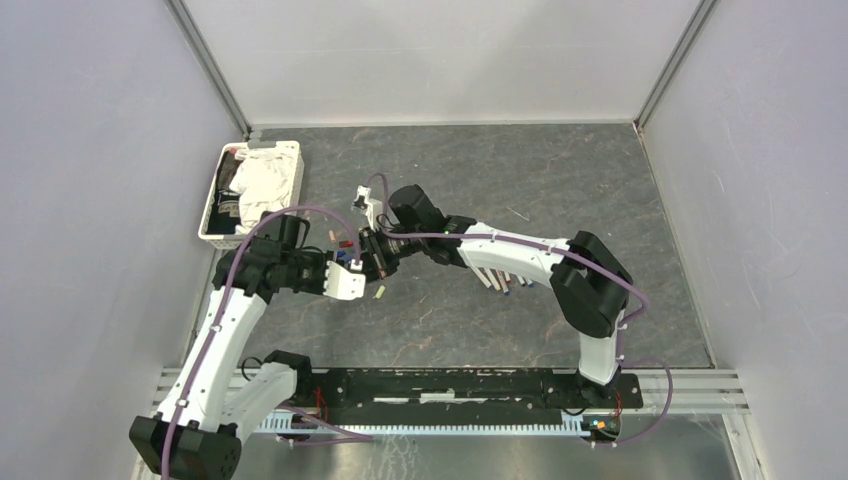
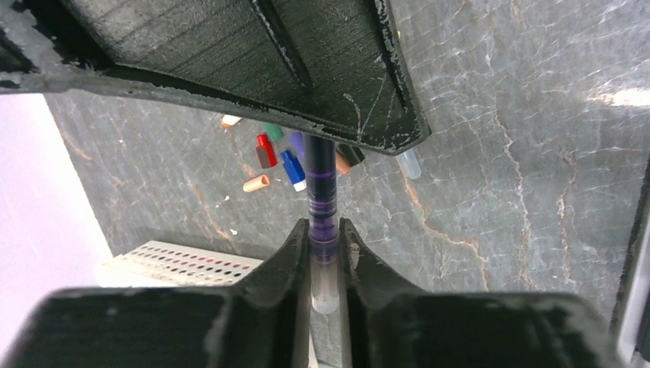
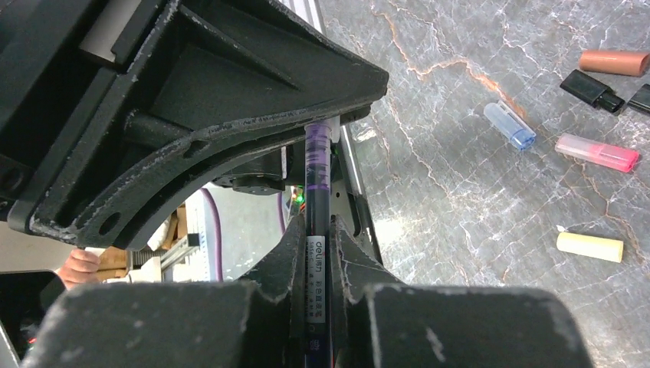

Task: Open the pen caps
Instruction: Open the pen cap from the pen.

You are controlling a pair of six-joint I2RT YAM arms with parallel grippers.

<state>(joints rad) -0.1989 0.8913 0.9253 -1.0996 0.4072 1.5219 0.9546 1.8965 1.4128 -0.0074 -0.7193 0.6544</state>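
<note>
One dark purple pen (image 2: 320, 172) spans the gap between both grippers above the table. My left gripper (image 2: 325, 244) is shut on its end with the clear and purple pen cap (image 2: 325, 287), fingers touching both sides. The right gripper (image 3: 315, 249) is shut on the pen's barrel (image 3: 316, 192), at its white label. From above, the left gripper (image 1: 352, 274) and right gripper (image 1: 372, 254) meet nose to nose. Loose pen caps lie on the table: red (image 2: 265, 150), blue (image 2: 292, 169), orange (image 2: 256, 183), pink (image 3: 596, 152), yellow (image 3: 589, 246), black (image 3: 592, 90).
A white tray (image 1: 212, 215) of white cloth stands at the back left, close behind my left arm. A bunch of pens (image 1: 505, 281) lies under my right forearm. A yellow cap (image 1: 379, 293) rests just in front of the grippers. Walls enclose the grey table.
</note>
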